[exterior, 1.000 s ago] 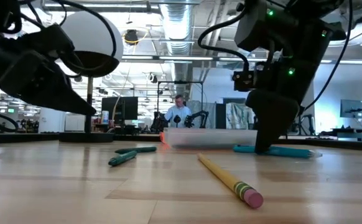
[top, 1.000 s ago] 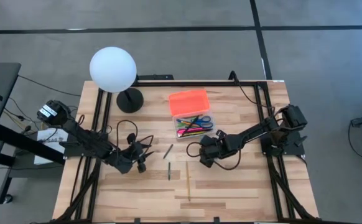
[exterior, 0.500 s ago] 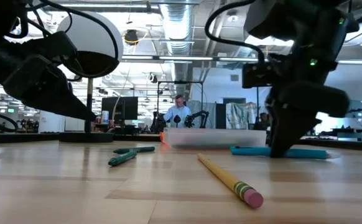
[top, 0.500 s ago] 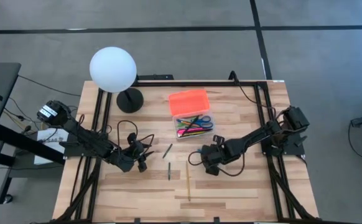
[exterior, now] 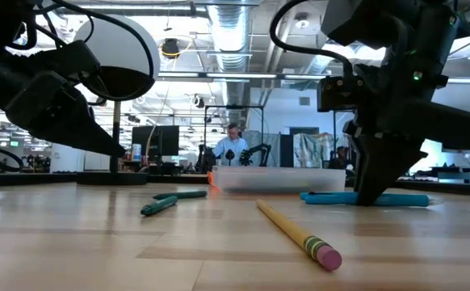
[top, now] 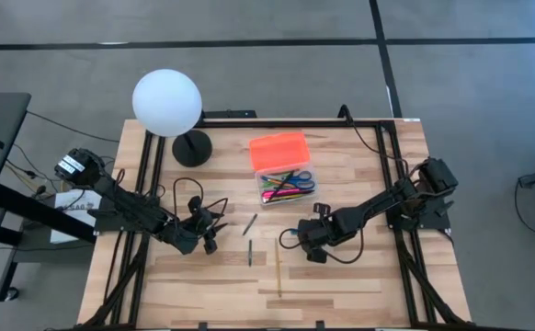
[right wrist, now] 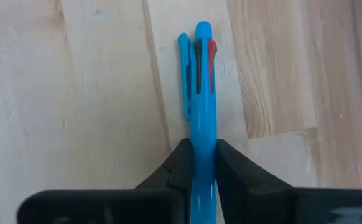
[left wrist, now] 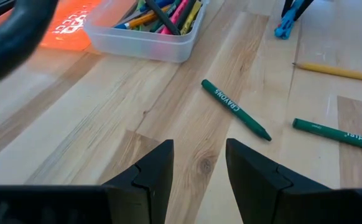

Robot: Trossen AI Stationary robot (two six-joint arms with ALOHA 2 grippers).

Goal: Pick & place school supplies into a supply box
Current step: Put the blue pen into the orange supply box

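High view: the supply box (top: pixel 284 179) sits far centre on the table (top: pixel 359 285), orange lid (top: pixel 278 150) beside it, already holding pens. Right gripper (top: pixel 310 246) is down near centre, fingers pinched on the blue pen (right wrist: pixel 201 112) lying flat on the wood. Judgement: confirm a firm mid-barrel hold, then lift straight before swinging boxward. Left gripper (left wrist: pixel 196 168) waits at left, fingers apart, near 2 green crayons (left wrist: pixel 236 109).

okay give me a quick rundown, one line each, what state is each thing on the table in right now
Clear plastic supply box: open, holding pens and scissors.
Bright orange lid: off, lying beside the box.
Light blue multicolour pen: flat on the table, clamped by the right gripper.
Left gripper: open, empty.
Yellow pencil: lying loose.
Two green crayons: lying loose.
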